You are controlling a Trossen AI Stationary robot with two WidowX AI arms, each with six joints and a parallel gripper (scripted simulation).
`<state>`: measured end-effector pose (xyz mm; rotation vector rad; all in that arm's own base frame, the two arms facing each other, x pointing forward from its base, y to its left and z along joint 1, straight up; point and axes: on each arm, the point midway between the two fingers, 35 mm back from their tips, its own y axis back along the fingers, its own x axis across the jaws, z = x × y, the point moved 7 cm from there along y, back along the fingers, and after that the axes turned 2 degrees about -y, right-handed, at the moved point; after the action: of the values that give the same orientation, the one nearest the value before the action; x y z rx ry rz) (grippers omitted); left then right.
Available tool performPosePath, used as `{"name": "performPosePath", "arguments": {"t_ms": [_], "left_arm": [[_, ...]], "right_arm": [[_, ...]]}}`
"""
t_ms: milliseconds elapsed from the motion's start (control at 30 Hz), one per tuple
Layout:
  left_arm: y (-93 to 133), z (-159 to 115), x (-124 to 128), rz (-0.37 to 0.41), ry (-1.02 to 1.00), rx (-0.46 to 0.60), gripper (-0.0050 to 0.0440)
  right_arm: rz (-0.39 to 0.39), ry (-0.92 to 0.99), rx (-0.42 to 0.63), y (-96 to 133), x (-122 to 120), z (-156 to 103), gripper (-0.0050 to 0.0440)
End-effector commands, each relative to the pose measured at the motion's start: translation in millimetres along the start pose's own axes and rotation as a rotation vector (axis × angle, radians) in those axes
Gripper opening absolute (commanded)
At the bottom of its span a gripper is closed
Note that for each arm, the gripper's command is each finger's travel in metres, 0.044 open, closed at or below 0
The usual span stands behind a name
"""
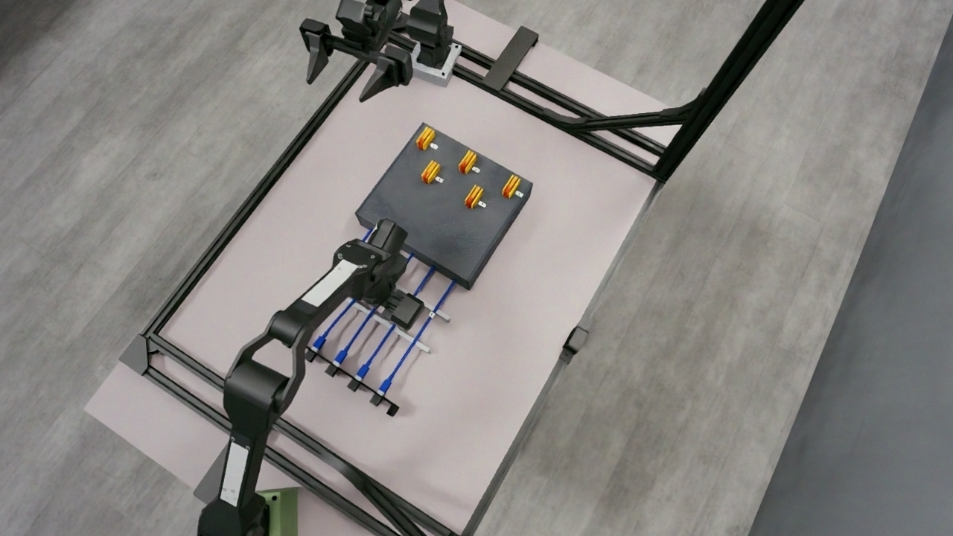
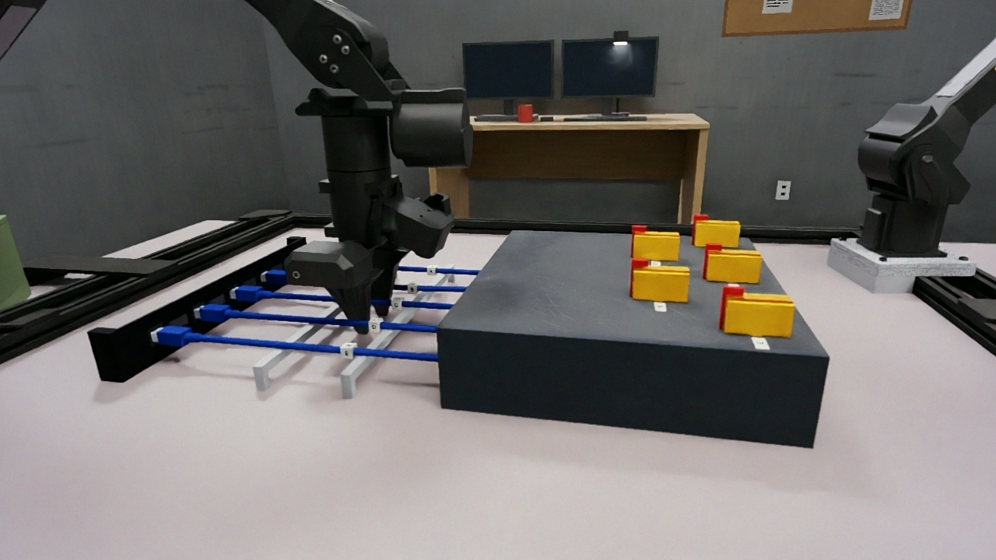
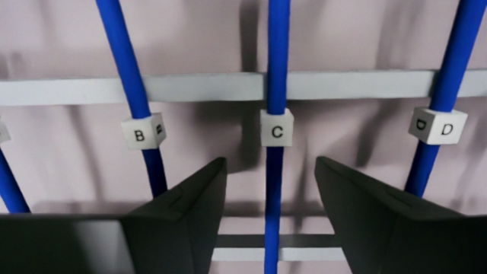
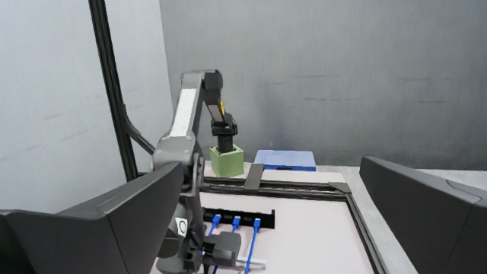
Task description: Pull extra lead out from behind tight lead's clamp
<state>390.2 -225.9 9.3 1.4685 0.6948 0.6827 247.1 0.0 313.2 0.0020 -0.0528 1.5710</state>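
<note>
"Where's lead C [image 1: 359, 328] [image 2: 428, 304] [image 3: 277, 46] [image 4: 211, 228]?"

"Running between the fingers of the left hand [image 1: 389, 303] [image 2: 371, 321] [image 3: 270, 165] [image 4: 202, 260], with a gap either side."

"So is the hand gripping it?"

"No, it's partly open, holding nothing. Lead B [image 1: 336, 319] [image 2: 445, 288] [image 3: 131, 76] [image 4: 234, 228] is on one side of it, lead D [image 1: 383, 344] [image 2: 278, 318] [image 3: 453, 76] on the other."

"And lead E [image 1: 409, 350] [image 2: 278, 343]?"

"Beyond D from the hand. Lead A [image 1: 367, 234] [image 2: 452, 270] [image 3: 11, 190] [image 4: 251, 247] is beyond B."

"The lettered handles [image 1: 430, 172] [image 2: 758, 316]?"

"All five stand on the dark block [image 1: 453, 226] [image 2: 591, 390], well apart from that hand. The black socket strip [image 1: 391, 408] [image 2: 111, 355] [image 4: 270, 221] is on the hand's opposite side, on the pink counter [image 1: 533, 299] [image 2: 278, 473] [image 4: 304, 228]."

"The right hand [image 1: 336, 90] [image 4: 271, 167]?"

"Wide open and empty, past the block from the left one."
</note>
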Motion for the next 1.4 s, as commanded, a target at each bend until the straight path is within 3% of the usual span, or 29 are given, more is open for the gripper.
{"name": "performPosePath", "arguments": {"t_ms": [0, 1033, 1067, 1367], "left_arm": [[3.4, 1.9, 1.1, 0.003, 0.005, -0.012, 0.0209], [3.4, 1.9, 1.1, 0.003, 0.005, -0.012, 0.0209], [11.3, 3.7, 0.6, 0.005, 0.000, -0.029, -0.0050], [11.3, 3.7, 0.6, 0.005, 0.000, -0.029, -0.0050]], "right_arm": [[0.001, 0.000, -0.017, 1.0, 0.2, 6.0, 0.0440], [0.001, 0.000, -0.017, 1.0, 0.2, 6.0, 0.0440], [0.001, 0.000, -0.017, 1.0, 0.2, 6.0, 0.0440], [0.001, 0.000, -0.017, 1.0, 0.2, 6.0, 0.0440]]}}
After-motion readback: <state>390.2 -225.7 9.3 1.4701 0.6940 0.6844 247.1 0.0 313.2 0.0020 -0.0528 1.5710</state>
